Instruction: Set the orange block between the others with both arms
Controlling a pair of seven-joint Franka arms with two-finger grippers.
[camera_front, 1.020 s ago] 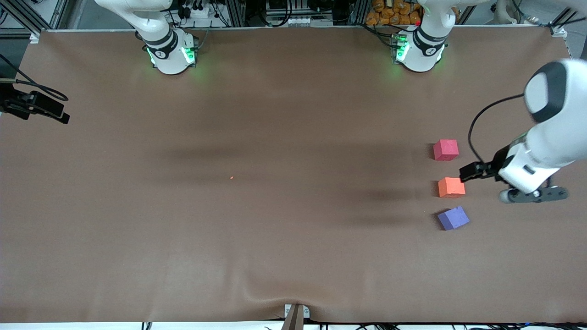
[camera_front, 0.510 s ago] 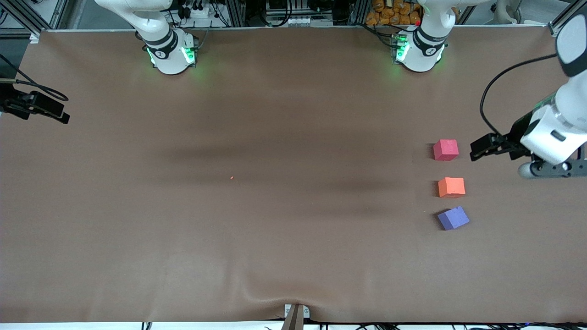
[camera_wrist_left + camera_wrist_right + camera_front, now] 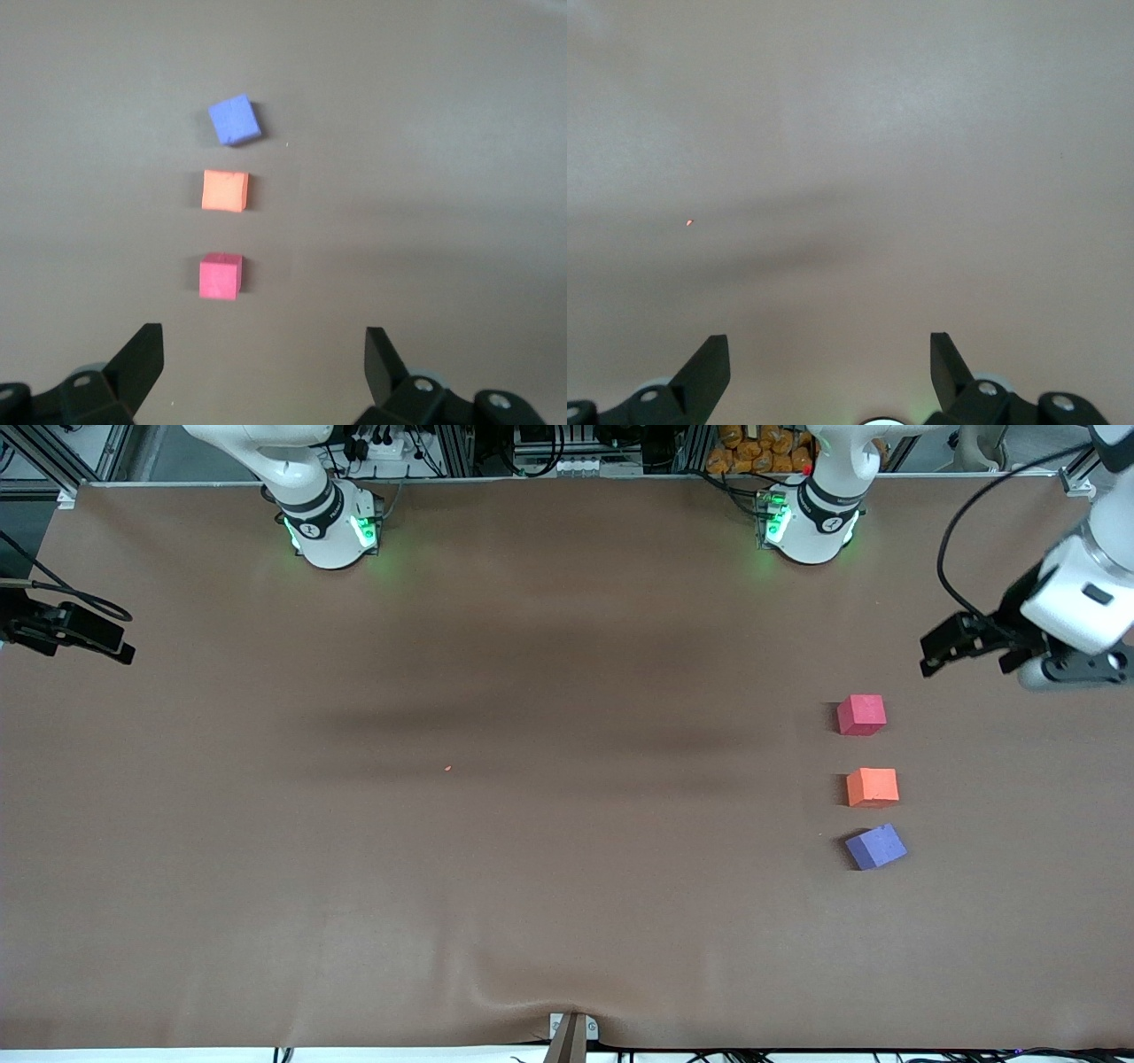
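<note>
The orange block (image 3: 873, 786) (image 3: 225, 190) sits on the brown table between the others: the red-pink cube (image 3: 861, 715) (image 3: 220, 276), farther from the front camera, and the purple-blue cube (image 3: 875, 847) (image 3: 235, 119), nearer to it. The three form a short line with small gaps, toward the left arm's end. My left gripper (image 3: 1067, 670) (image 3: 264, 341) hangs open and empty over bare table at that end, off to the side of the red-pink cube. My right gripper (image 3: 830, 345) is open and empty over bare table; the front view shows it at the left edge.
The brown cloth table (image 3: 532, 868) has a ripple at its front edge by a bracket (image 3: 571, 1032). A tiny orange speck (image 3: 448, 767) (image 3: 688, 222) lies mid-table. My right gripper, with its cable (image 3: 66, 629), juts in at the right arm's end.
My left gripper has swung away from beside the orange block, past the red-pink cube, toward the base side of the table. The three cubes have not moved.
</note>
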